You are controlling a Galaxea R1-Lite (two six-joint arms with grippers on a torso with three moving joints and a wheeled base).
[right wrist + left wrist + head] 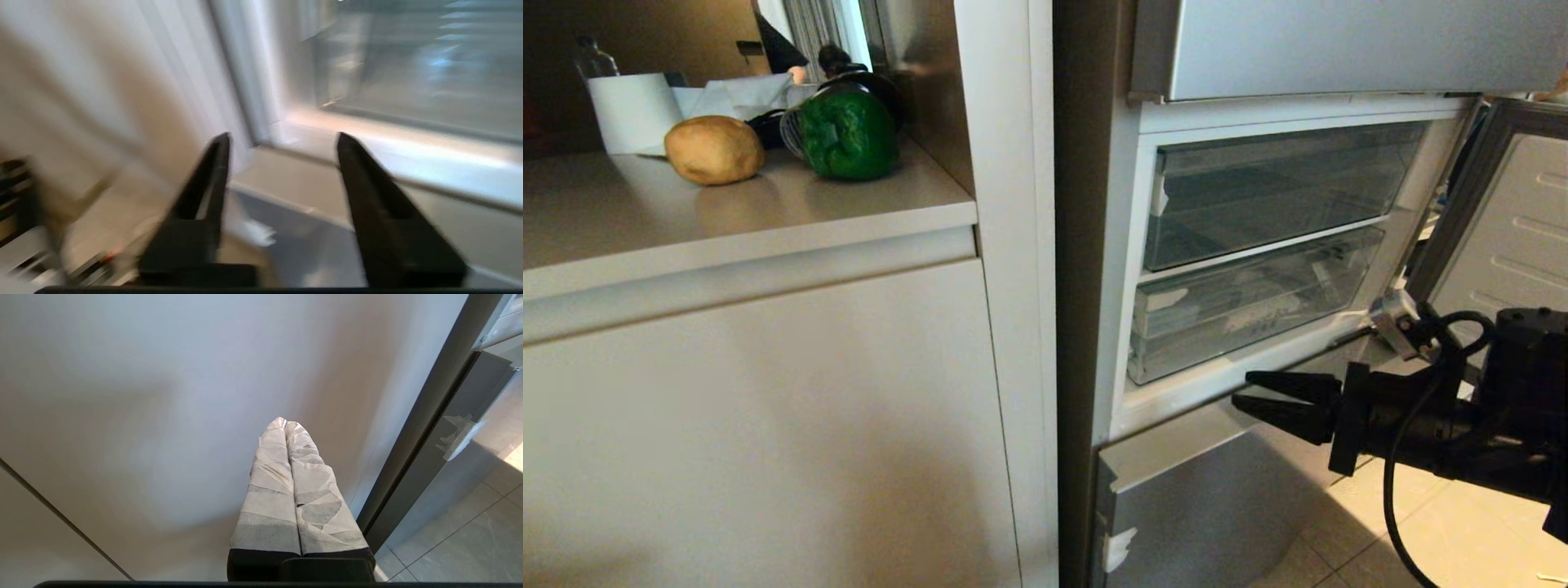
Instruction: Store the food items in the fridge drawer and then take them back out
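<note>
Head view, potato (714, 149) long axis left-right beside upright pepper (847, 134), right tool (1241, 392) released, left tool (285, 424) clenched.

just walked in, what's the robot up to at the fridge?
The fridge's middle door is swung open to the right, showing two clear drawers. The right gripper is open and empty, level, pointing at the sill just below them. The potato and green pepper sit on the counter to the left, so nothing is stored yet. The left gripper is shut, parked low by the cabinet front.
</note>
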